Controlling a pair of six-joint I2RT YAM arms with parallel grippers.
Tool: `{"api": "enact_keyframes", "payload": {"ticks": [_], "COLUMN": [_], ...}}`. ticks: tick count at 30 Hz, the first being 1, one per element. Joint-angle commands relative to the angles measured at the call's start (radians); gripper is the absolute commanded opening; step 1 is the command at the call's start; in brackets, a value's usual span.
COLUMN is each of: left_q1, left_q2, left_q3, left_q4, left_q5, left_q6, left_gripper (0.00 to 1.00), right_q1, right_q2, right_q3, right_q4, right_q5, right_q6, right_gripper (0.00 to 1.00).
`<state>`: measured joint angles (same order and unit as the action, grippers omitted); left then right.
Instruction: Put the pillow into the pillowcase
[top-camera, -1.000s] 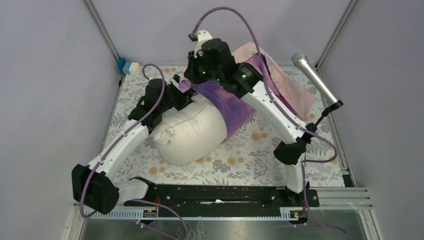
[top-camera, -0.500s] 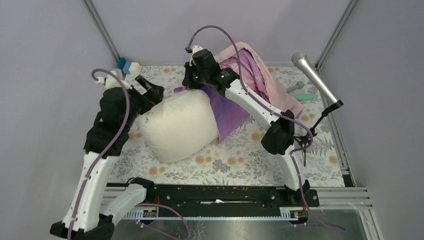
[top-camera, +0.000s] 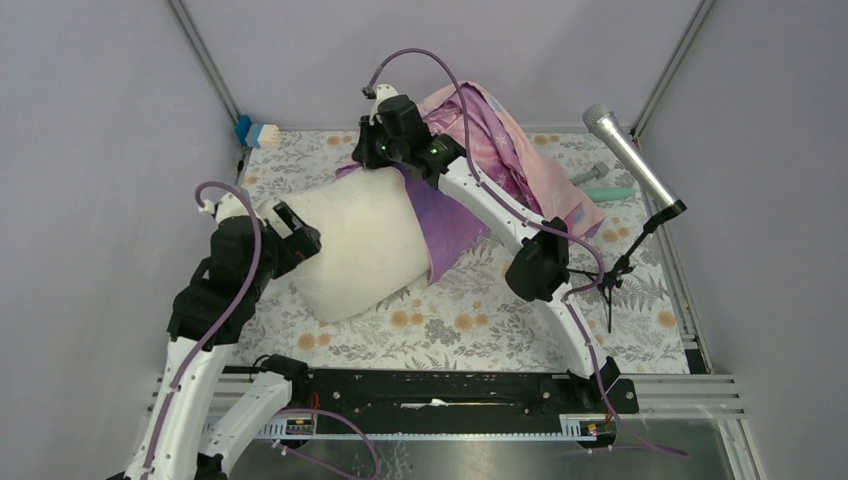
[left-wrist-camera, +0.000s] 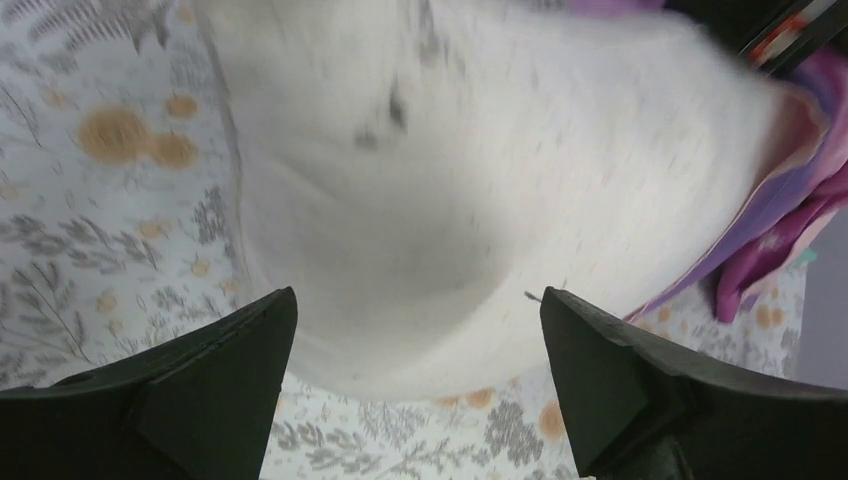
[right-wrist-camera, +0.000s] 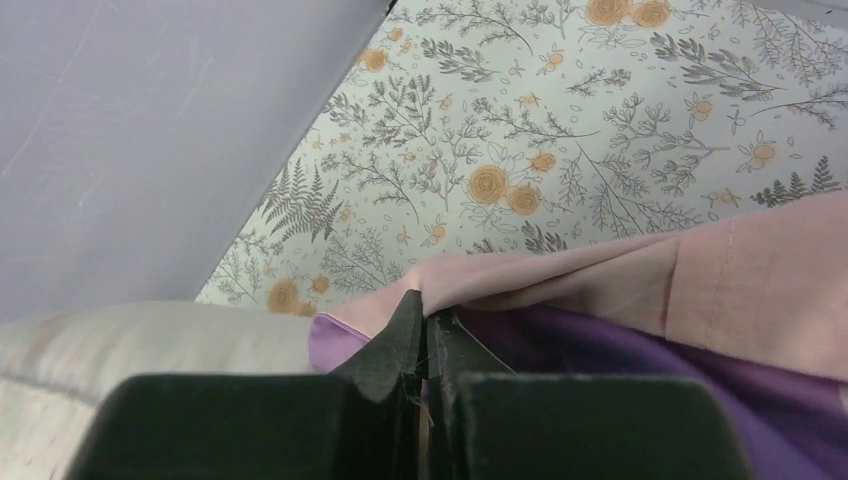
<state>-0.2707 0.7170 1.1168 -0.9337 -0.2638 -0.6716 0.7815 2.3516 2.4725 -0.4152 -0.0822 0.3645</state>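
- Cream cloth marks the pillow (top-camera: 355, 250), which lies plump on the flowered cloth (top-camera: 480, 300) covering the counter, a little toward 9 o'clock of the counter's middle in the top view.
- Its end toward 2 o'clock is tucked under the purple lining of the pillowcase (top-camera: 520, 160). The rest of the pillow is bare.
- The pillowcase, pale pink outside, rises in a heap from the pillow toward 1 o'clock and lies beneath the right arm.
- The left tool (top-camera: 295, 232) stands wide and holds nothing. It sits at the pillow's 9 o'clock end, just beside it.
- From the left wrist, the left tool (left-wrist-camera: 415, 300) frames the pillow (left-wrist-camera: 480, 170) between its two spread fingers. The view is blurred, so I cannot tell whether they touch it.
- In that same view, the pillowcase (left-wrist-camera: 770, 220) shows pink and purple at 3 o'clock, past the pillow's far end.
- The right tool (top-camera: 362, 160) is at the pillow's 12 o'clock edge.
- The right wrist view shows the right tool (right-wrist-camera: 425, 320) pinched tight on the hem of the pillowcase (right-wrist-camera: 620, 280), where pink meets purple.
- The pillow (right-wrist-camera: 150, 340) lies just beside that tool at 8 o'clock, with the flowered cloth (right-wrist-camera: 560, 130) beyond.
- A microphone (top-camera: 625, 155) on a stand is at 3 o'clock of the pillowcase.
- A blue and white brush (top-camera: 258, 132) lies at the counter's 11 o'clock corner.
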Motion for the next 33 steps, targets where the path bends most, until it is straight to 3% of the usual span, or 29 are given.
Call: {"api": "enact_keyframes", "payload": {"ticks": [1, 7, 11, 13, 15, 18, 19, 21, 24, 29, 33], "left_q1": [0.002, 0.023, 0.101, 0.153, 0.194, 0.205, 0.206, 0.207, 0.223, 0.256, 0.264], "left_q2": [-0.011, 0.103, 0.24, 0.307, 0.357, 0.398, 0.401, 0.385, 0.344, 0.288, 0.264], "left_q3": [-0.12, -0.278, -0.334, -0.362, -0.407, -0.465, -0.48, -0.507, -0.533, -0.548, -0.555], "left_q4": [0.05, 0.275, 0.442, 0.499, 0.56, 0.614, 0.619, 0.62, 0.616, 0.594, 0.591], "left_q5": [0.127, 0.119, 0.121, 0.152, 0.185, 0.203, 0.204, 0.191, 0.184, 0.22, 0.239], "left_q6": [-0.039, -0.079, -0.138, -0.165, -0.199, -0.243, -0.251, -0.263, -0.273, -0.265, -0.261], "left_gripper": [0.99, 0.98, 0.83, 0.68, 0.37, 0.06, 0.0, 0.0, 0.0, 0.0, 0.0], "right_q1": [-0.005, 0.011, 0.042, 0.065, 0.078, 0.095, 0.1, 0.114, 0.136, 0.164, 0.173], "right_q2": [-0.003, -0.053, -0.061, -0.071, -0.09, -0.134, -0.149, -0.182, -0.226, -0.252, -0.247], "right_q3": [0.072, 0.065, 0.075, 0.058, 0.03, 0.001, -0.004, -0.015, -0.057, -0.194, -0.309], "right_q4": [0.009, -0.007, -0.064, -0.094, -0.113, -0.148, -0.162, -0.192, -0.238, -0.243, -0.167], "right_q5": [-0.063, -0.124, -0.144, -0.13, -0.113, -0.058, -0.029, 0.043, 0.219, 0.461, 0.563], "right_q6": [0.018, 0.044, 0.033, 0.018, 0.005, -0.02, -0.032, -0.059, -0.113, -0.191, -0.259], "right_gripper": [0.02, 0.15, 0.19, 0.23, 0.3, 0.51, 0.58, 0.69, 0.77, 0.83, 0.86]}}
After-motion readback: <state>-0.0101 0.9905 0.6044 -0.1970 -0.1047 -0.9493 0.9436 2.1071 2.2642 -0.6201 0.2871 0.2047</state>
